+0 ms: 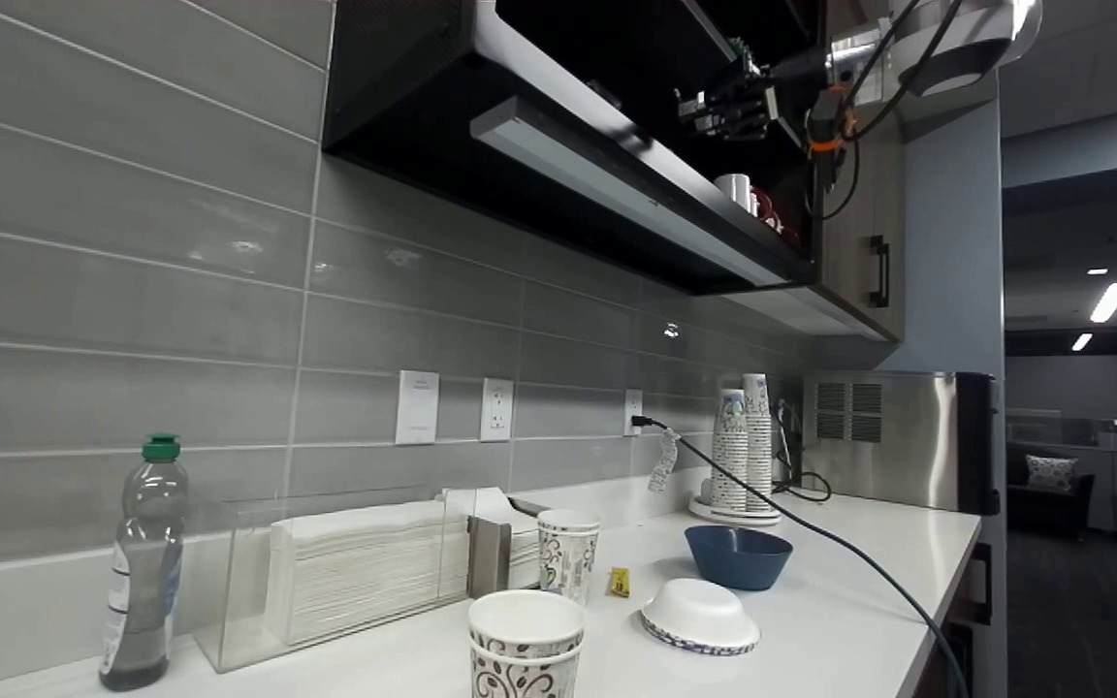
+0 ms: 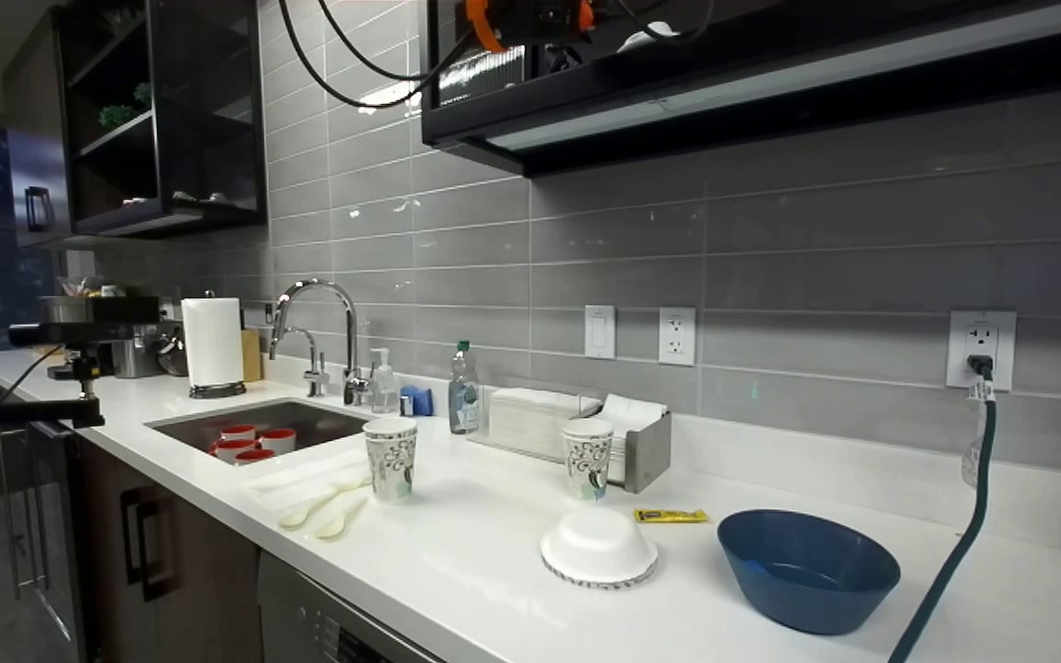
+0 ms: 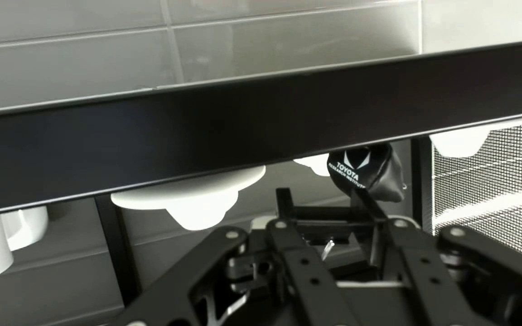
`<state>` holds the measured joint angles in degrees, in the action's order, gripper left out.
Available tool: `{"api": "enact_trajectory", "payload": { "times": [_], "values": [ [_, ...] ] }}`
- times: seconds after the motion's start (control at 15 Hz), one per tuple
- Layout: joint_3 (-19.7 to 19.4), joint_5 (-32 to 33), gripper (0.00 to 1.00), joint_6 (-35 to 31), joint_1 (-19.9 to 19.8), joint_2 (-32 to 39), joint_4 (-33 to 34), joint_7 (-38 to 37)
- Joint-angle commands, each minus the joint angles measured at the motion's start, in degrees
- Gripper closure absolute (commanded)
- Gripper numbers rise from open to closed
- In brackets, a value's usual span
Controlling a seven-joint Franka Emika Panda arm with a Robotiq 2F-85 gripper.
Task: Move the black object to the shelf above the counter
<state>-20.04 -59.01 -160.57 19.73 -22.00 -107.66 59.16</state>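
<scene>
- Reaching from the upper right in an exterior view, the white arm (image 1: 980, 34) was raised high, and its gripper (image 3: 323, 199) pointed almost level toward the front of the shelf (image 1: 607, 136).
- In the wrist view, its two fingers (image 3: 285, 203) stood apart, holding the black object between them.
- Another black object (image 3: 365, 174), a pouch with glossy creases and white lettering, was on the shelf, partly hidden behind its dark, flat edge, just beside a white dish (image 3: 317, 165); whether a fingertip touched it, I could not tell.
- To the right was a panel (image 3: 501, 181) with fine grid pattern.
- Below, the counter (image 2: 457, 571) was white and smooth.
</scene>
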Motion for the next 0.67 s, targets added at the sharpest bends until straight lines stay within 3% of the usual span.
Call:
{"api": "enact_trajectory", "payload": {
  "times": [0.0, 0.33, 0.6],
  "values": [
    [-1.68, -4.64, 0.89, -2.61, 2.68, 2.42, 2.10, 3.80],
    [-3.08, -10.65, 0.89, -5.09, 5.97, 3.04, 5.03, 9.08],
    [-3.30, -9.76, 0.89, -3.46, 6.53, 3.03, 4.93, 11.86]
  ]
}}
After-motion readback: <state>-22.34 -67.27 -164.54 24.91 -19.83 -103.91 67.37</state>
